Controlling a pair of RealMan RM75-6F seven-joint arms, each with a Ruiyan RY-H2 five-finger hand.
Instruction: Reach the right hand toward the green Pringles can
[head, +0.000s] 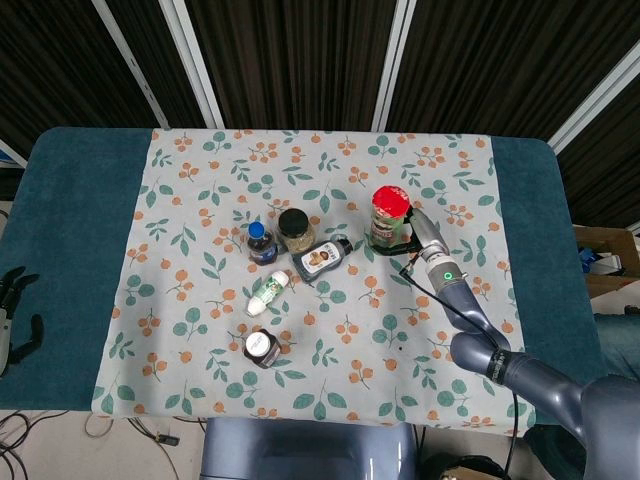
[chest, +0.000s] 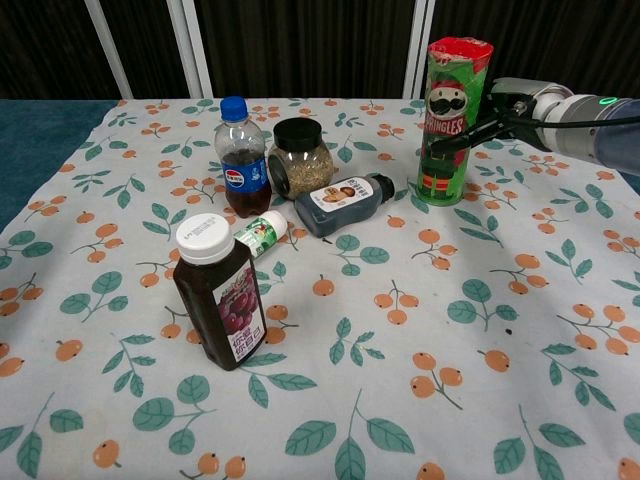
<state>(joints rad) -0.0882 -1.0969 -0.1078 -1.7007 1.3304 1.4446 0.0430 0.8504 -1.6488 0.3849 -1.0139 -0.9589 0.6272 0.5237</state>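
fingers (chest: 462, 137) partly behind green Pringles can (chest: 447, 120)

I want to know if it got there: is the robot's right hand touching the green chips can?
Touching. In the chest view, the right hand's fingers lie across the front of the green chips can, with no gap.

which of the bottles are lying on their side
Two: the dark sauce bottle beside the glass jar, and the small white-capped bottle with a green label just left of it. The blue-capped cola bottle and the purple juice bottle stand upright.
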